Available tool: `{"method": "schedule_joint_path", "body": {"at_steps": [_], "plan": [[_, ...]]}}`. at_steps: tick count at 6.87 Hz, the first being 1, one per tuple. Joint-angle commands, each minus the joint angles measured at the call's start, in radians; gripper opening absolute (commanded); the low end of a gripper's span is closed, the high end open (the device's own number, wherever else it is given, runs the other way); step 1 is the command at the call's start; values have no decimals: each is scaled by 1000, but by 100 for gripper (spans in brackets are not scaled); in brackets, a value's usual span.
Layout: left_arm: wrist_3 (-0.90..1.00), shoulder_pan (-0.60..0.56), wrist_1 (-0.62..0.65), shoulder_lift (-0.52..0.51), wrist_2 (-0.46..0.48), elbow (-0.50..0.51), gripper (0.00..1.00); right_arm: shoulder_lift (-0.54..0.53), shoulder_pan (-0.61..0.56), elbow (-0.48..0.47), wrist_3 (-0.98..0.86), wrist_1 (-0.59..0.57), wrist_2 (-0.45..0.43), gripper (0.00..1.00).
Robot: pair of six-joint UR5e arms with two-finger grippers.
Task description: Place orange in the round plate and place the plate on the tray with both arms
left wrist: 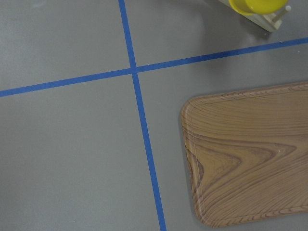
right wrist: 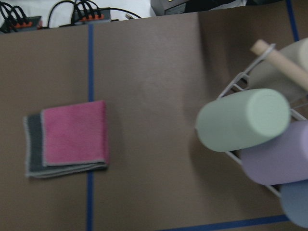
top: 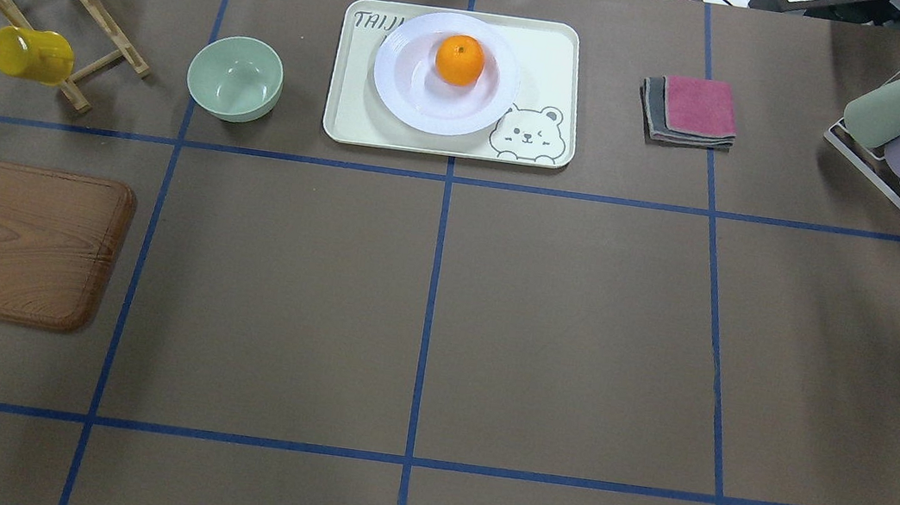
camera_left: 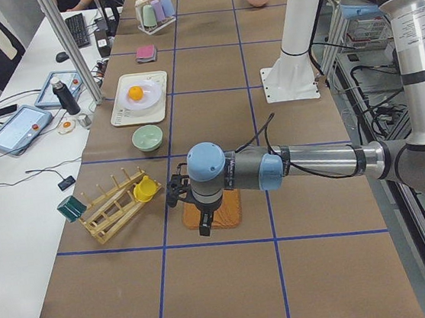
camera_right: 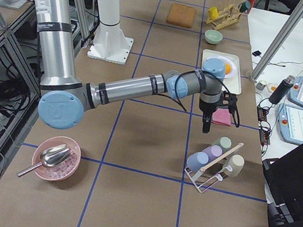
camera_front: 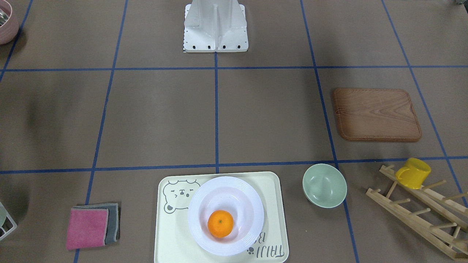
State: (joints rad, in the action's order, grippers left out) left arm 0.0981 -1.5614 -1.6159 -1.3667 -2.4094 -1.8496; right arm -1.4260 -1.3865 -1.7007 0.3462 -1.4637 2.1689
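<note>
nearest the front camera lies the tray point(camera_front: 168, 233), a cream rectangle with rounded corners. it has a grey bear's face drawn in one corner and "taiji bear" lettering in the opposite one. the round plate point(camera_front: 228, 195) sits on the tray, its rim covering part of the words. it is glossy white and deep, with a wide rim ridged in fine rings. the orange point(camera_front: 220, 223) rests in the plate's well, off centre toward the side away from the robot. it is bright, round and much smaller than the plate, with its tiny stem dimple facing up.

just beside the tray on the robot's left stands a pale-green bowl point(camera_front: 324, 185), upright. farther out from the tray on that side a yellow cup point(camera_front: 414, 172) hangs on a wooden peg rack point(camera_front: 420, 215). a brown wooden board point(camera_front: 376, 114) lies flat there too, nearer the robot than the tray. on the robot's right of the tray, apart from it, a pink cloth point(camera_front: 87, 229) lies folded on a grey cloth point(camera_front: 113, 223). beyond them pastel cups point(top: 895, 109) hang upside down on a wire stand.

the left gripper point(camera_left: 202, 225) is well apart from the tray. it points down and seems to hang over the wooden board, though only a side view shows it. the right gripper point(camera_right: 205, 125) points down between the cloths and the cups, also away from the tray. for both, the jaws are spread.
</note>
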Motion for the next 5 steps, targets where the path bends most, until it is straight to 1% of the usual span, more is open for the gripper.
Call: {"method": "schedule_joint_path", "body": {"at_steps": [1,2,3,5], "plan": [[0,4,2,18,-2,-6,99,-211,-188,-1,-328,0,31,100],[-1,4,2,18,1,-3,99,-279,-247,-11,-396,5,57,100],[-1,3,1,17,3,-6,99,-309,-264,-16,-404,0,92,100],[0,3,-1,14,4,-5,99,-320,-263,-8,-394,9,94,100]]}}
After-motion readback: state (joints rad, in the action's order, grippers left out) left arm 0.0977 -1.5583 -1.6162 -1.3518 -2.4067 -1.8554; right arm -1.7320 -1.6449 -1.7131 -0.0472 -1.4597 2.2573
